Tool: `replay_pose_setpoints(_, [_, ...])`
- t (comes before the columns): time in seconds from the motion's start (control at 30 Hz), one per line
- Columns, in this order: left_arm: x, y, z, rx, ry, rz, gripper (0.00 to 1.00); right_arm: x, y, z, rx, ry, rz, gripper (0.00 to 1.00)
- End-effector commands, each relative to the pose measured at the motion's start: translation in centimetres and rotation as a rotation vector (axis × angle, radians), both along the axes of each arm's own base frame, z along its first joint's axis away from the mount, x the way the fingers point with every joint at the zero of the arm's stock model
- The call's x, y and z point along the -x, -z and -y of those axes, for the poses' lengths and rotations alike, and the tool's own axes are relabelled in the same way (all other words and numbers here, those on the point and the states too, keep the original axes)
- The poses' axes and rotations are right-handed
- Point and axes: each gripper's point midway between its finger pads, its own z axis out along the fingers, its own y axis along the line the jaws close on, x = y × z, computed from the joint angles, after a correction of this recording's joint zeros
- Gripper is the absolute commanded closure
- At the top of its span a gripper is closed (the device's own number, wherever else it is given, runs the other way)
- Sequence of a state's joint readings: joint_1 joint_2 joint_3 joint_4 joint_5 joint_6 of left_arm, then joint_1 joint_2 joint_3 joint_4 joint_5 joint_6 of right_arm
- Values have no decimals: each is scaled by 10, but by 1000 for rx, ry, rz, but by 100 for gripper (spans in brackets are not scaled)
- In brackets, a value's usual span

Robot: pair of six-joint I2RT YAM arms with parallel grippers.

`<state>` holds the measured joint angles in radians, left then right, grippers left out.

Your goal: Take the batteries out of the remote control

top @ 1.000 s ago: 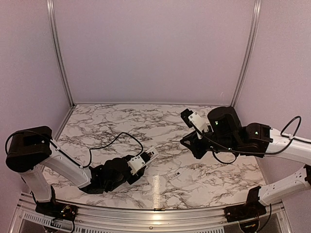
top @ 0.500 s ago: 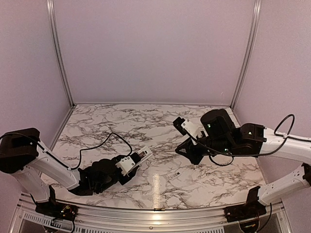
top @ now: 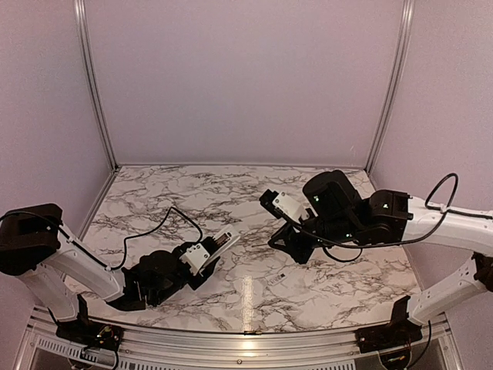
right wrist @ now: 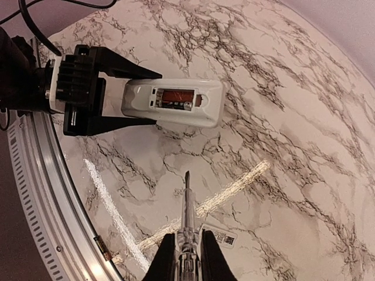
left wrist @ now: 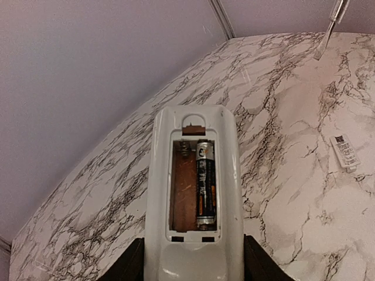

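My left gripper point(left wrist: 193, 260) is shut on the near end of the white remote control point(left wrist: 193, 193), held low over the marble table point(top: 154, 200). Its battery recess is open. One dark battery point(left wrist: 205, 184) lies in the right slot, and the left slot shows bare reddish-brown. The remote point(right wrist: 176, 102) also shows in the right wrist view, as do the left fingers point(right wrist: 126, 69). My right gripper point(right wrist: 188, 254) is shut on a thin grey rod point(right wrist: 187, 205), whose tip points toward the remote from a short way off. In the top view the remote point(top: 225, 243) sits left of the right gripper point(top: 291, 240).
A small white cover with a printed code point(right wrist: 221, 236) lies on the table beside the rod, also seen in the top view point(top: 282, 275). A small dark cylinder point(right wrist: 101, 247) lies on the aluminium front rail point(top: 246, 339). Walls enclose the back and both sides.
My right arm has swung left and lower with the rod, closer to the remote. My left arm has drawn back a little to the left with the remote in it.
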<state>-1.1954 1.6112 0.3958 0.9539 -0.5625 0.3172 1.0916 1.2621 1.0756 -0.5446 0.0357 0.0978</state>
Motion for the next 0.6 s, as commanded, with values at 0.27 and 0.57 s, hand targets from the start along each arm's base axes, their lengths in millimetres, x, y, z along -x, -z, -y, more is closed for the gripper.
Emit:
replay_pose_setpoints(0.27, [-12, -1, -4, 46, -29, -40, 100, 7, -13, -23, 25, -65, 28, 100])
replay_pose_setpoints(0.57, [-12, 2, -4, 7, -28, -48, 100, -1, -7, -46, 48, -79, 60, 100])
